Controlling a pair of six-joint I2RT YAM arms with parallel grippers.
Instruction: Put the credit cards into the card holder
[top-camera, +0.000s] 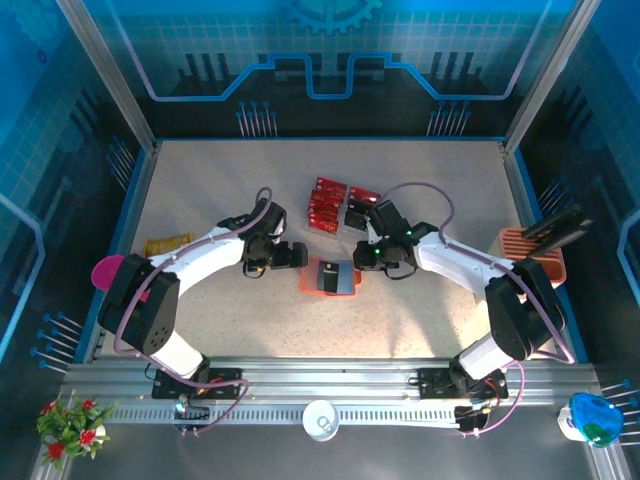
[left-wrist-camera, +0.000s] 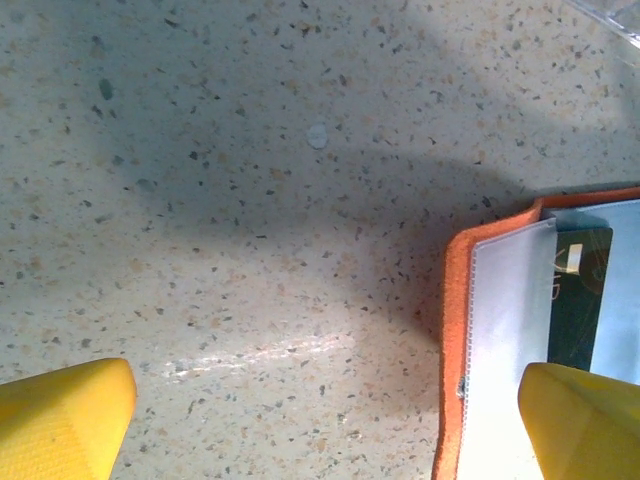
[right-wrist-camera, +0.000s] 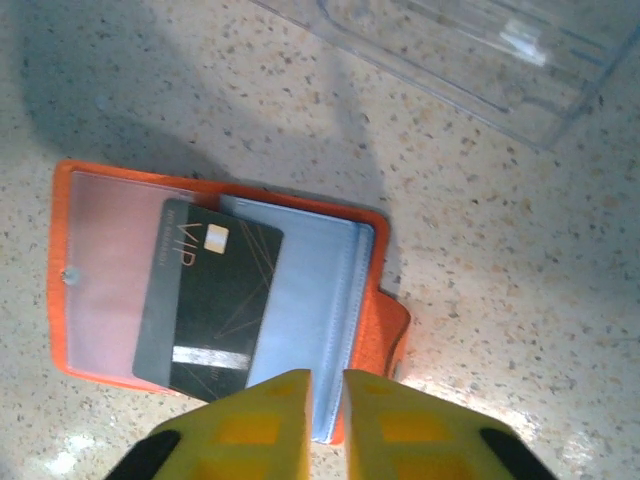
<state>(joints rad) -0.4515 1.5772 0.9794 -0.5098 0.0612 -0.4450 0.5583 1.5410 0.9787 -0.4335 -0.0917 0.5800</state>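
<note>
The orange-red card holder (top-camera: 331, 277) lies open on the speckled table between my two grippers. A dark grey card (right-wrist-camera: 205, 300) marked VIP sits slanted on its clear pocket, beside the pale blue pocket (right-wrist-camera: 300, 300). My right gripper (right-wrist-camera: 327, 385) hovers at the card holder's (right-wrist-camera: 395, 330) right edge, its fingers a narrow gap apart with nothing clamped. My left gripper (left-wrist-camera: 330, 400) is wide open at the card holder's (left-wrist-camera: 455, 350) left edge, one finger (left-wrist-camera: 580, 420) above the clear pocket. More credit cards (top-camera: 327, 203), red and dark, lie farther back.
A clear plastic tray (right-wrist-camera: 480, 50) stands just beyond the card holder. A peach slotted stand (top-camera: 535, 255) is at the right edge, a yellow packet (top-camera: 168, 243) at the left. Metal frame walls bound the table.
</note>
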